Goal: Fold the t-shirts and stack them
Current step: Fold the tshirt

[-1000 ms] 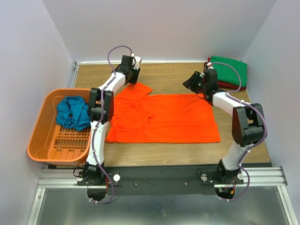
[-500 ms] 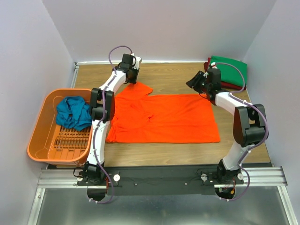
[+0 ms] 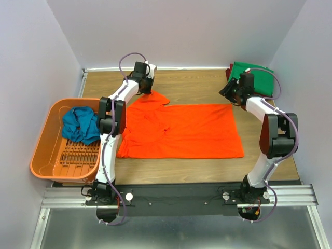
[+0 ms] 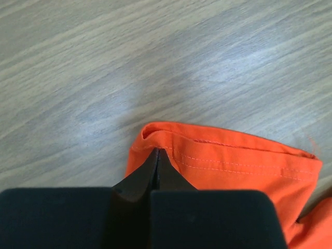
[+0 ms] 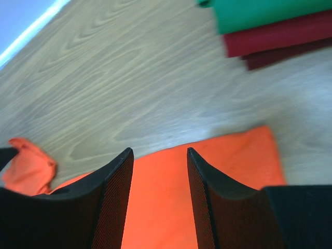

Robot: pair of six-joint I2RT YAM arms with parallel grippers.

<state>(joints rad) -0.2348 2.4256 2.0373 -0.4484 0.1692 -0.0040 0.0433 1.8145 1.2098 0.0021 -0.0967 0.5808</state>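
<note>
Lying flat mid-frame in the top view, orange t-shirt (image 3: 181, 132) on table (image 3: 197, 85); teal-blue t-shirt (image 3: 80, 124) bunched in basket (image 3: 41, 153), left; left arm stretched far up-frame, left gripper (image 4: 157, 154) pinched shut on the orange sleeve hem; right arm bent toward upper right, right gripper (image 5: 158, 151) spread and empty near the shirt's upper-right corner; beyond, green t-shirt (image 5: 259, 13) atop dark red t-shirt (image 5: 280, 36).

table (image 3: 197, 85): wood-grain | basket (image 3: 41, 150): orange plastic, at its left edge | rail (image 3: 306, 194): metal, along near edge
</note>
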